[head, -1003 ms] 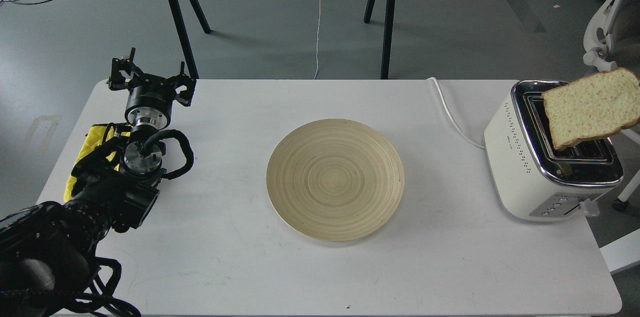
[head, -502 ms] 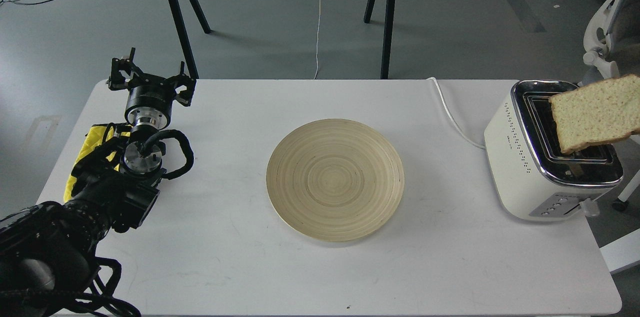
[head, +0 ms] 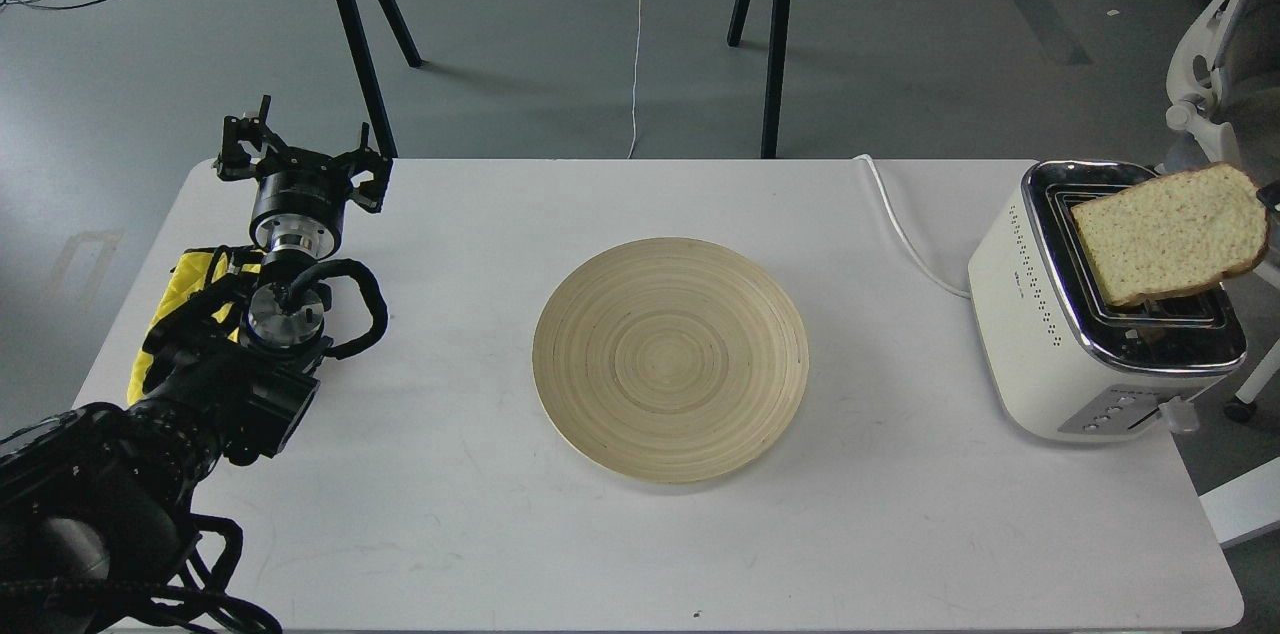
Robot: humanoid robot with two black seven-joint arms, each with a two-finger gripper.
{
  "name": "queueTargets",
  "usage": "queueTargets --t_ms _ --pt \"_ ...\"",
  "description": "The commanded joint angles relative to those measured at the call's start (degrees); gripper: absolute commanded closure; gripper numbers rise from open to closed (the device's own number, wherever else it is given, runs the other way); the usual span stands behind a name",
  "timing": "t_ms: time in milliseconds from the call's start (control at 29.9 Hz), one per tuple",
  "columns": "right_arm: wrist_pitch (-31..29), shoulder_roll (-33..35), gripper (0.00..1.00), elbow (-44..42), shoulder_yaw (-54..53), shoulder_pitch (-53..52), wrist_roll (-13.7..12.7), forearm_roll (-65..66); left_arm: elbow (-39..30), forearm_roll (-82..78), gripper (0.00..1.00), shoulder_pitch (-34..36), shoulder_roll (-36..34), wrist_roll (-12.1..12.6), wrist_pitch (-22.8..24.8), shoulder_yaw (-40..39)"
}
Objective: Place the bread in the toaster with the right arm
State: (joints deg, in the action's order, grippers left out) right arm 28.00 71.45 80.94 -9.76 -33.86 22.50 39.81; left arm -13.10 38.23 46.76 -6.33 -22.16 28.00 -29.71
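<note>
Bread, one light tan slice with a brown crust (head: 1168, 234), hangs tilted over the cream-white toaster with its shiny chrome top (head: 1040, 324), its lower edge just above the slots and not yet down in either one. The slice's right end meets a small dark part at the picture's right edge, which looks like the tip of the right arm's jaws (head: 1271, 195); too little of it shows to tell how wide they stand or how they grip. The toaster sits at the right end of the white bench (head: 450, 514), its white cord (head: 905, 229) trailing back across the surface. A round pale wooden plate (head: 670, 359) lies bare in the middle, well apart from the toaster. On the left, the black left arm's jaws (head: 300, 154) are spread wide with nothing between them, hovering near the bench's far left corner, with a yellow cloth (head: 190, 279) beside the arm.
</note>
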Motion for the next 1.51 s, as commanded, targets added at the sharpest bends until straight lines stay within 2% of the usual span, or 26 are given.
queueTargets --t_ms 0,33,67,134,301,702,836,936,1037,1237,1472 --pt "0.0 -1.0 0.67 -0.2 0.0 0.2 -0.1 0.0 0.0 0.0 0.00 0.0 0.0 0.0 0.0 0.0" --pt "0.0 -1.2 0.51 -0.2 0.0 0.3 -0.1 0.0 0.0 0.0 0.00 0.0 0.0 0.0 0.0 0.0" --pt "0.0 -1.6 0.45 -0.2 0.0 0.4 -0.1 0.0 0.0 0.0 0.00 0.0 0.0 0.0 0.0 0.0" --pt "0.0 -2.5 0.44 -0.2 -0.1 0.4 -0.2 0.0 0.0 0.0 0.00 0.0 0.0 0.0 0.0 0.0" --pt "0.0 -4.1 0.29 0.2 -1.6 -0.1 -0.4 0.0 0.0 0.0 0.00 0.0 0.0 0.0 0.0 0.0" --pt "0.0 -5.8 0.28 1.2 -4.9 -0.9 -1.4 -0.3 0.0 0.0 0.00 0.0 0.0 0.0 0.0 0.0" --pt "0.0 -7.7 0.27 4.7 -8.1 -1.4 -2.5 -0.3 0.0 0.0 0.00 0.0 0.0 0.0 0.0 0.0" --pt "0.0 -11.0 0.24 6.9 -12.5 -1.5 -2.6 -3.1 0.0 0.0 0.00 0.0 0.0 0.0 0.0 0.0" --pt "0.0 -17.1 0.20 5.8 -18.3 -1.5 -2.6 -10.0 0.0 0.0 0.00 0.0 0.0 0.0 0.0 0.0" --pt "-15.9 -31.4 0.08 -5.7 -29.1 -1.3 -2.5 -16.9 0.0 0.0 0.00 0.0 0.0 0.0 0.0 0.0" --pt "-35.1 -49.9 0.04 -24.7 -38.8 -1.6 -2.4 -19.6 0.0 0.0 0.00 0.0 0.0 0.0 0.0 0.0"
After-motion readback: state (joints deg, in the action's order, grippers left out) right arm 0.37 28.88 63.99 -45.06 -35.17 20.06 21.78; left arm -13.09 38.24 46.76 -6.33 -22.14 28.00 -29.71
